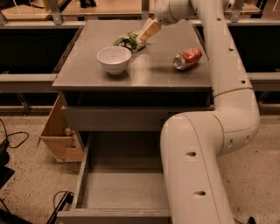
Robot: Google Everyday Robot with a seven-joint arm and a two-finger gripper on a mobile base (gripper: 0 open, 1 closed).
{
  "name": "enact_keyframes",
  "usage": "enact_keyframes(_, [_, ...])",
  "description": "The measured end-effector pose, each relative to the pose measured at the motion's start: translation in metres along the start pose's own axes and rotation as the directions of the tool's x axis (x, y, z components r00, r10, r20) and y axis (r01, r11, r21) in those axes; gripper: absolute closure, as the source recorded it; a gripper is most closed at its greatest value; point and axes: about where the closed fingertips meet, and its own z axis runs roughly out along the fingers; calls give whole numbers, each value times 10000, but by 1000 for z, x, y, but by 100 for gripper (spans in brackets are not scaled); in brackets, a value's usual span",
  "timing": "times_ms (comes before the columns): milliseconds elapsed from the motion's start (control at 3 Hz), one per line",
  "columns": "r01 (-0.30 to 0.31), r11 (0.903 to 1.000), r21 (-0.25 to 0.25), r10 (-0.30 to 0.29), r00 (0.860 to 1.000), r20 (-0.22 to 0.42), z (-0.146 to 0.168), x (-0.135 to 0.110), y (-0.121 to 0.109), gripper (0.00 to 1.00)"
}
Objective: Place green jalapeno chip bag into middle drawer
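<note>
One worry: my gripper (146,34), clenched or released I cannot tell, sits against the chip bag (127,41) at upper centre and may just slide it away, far from the drawer (122,188) at the bottom.

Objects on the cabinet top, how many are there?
3: white bowl front left; green jalapeno chip bag behind it, at the gripper; soda can lying right. The arm may hide more.

Site: lab or workshop. Evidence: grey metal cabinet (131,118), speckled floor (30,175), loose cables (60,203), cardboard box (59,142), wooden benches (109,6) behind. My gripper (142,36): over the cabinet top's far side
</note>
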Motion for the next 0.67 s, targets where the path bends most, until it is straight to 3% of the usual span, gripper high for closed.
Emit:
enact_keyframes(333, [-625,9918,1112,642,9979,-121,26,-7,-25,0])
enact_keyframes(667, [-1347,9688,2082,1398,9901,-96,61,-10,-39,0])
